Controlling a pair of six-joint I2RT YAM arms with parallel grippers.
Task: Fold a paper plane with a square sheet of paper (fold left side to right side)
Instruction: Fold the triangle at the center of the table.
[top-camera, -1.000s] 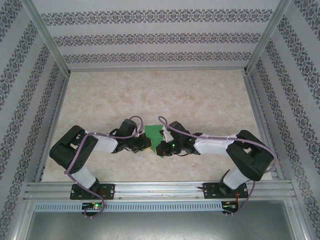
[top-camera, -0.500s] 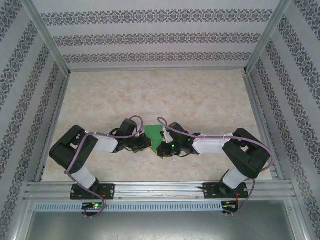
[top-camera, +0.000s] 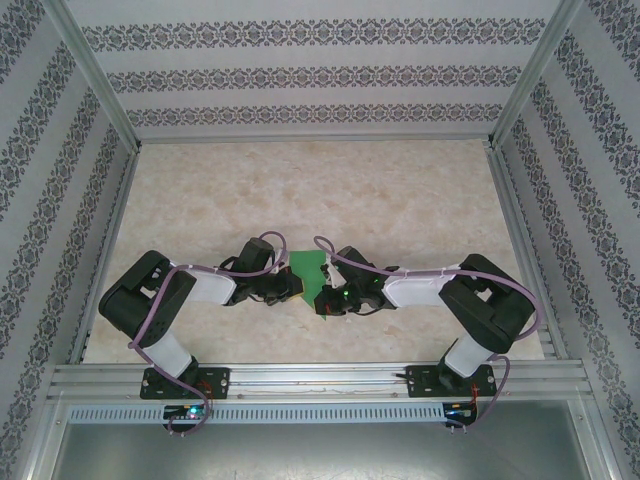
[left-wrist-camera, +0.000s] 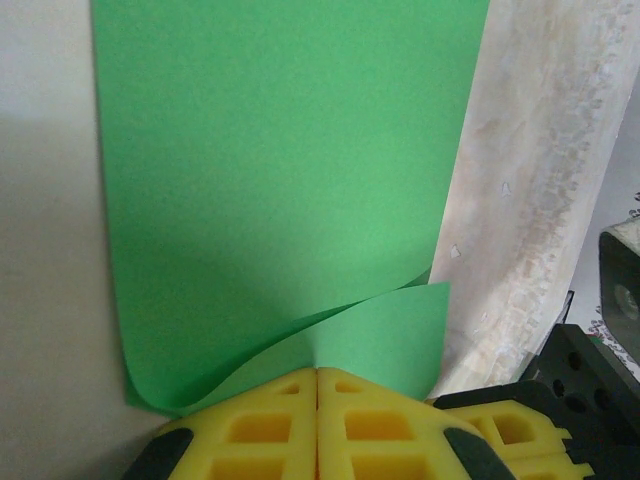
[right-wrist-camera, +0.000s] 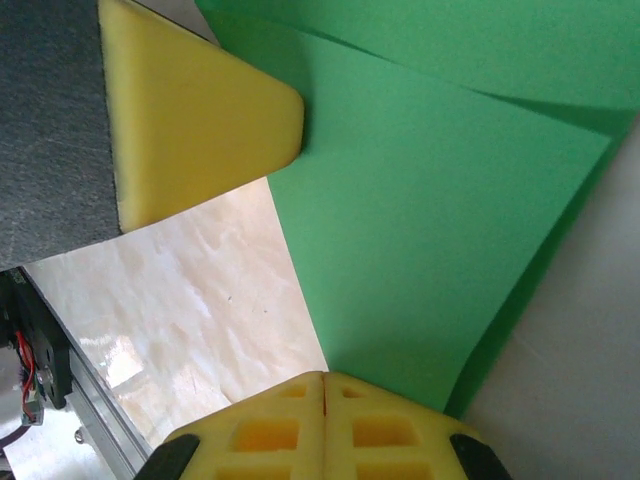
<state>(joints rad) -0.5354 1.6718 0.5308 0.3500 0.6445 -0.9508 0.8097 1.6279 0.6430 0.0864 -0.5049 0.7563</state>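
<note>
The square sheet of paper sits lower centre of the top view, over the counter, between 2 pincers. The left pincer meets its left edge, the right pincer its right.

We see the square sheet of paper, plain bright green with sharp edges, low over the front middle of the table. It is not flat. It curls softly over on itself, so two layers show, with no pressed crease visible. The left gripper pinches one edge and the right gripper pinches another, both clamped tight.
</note>
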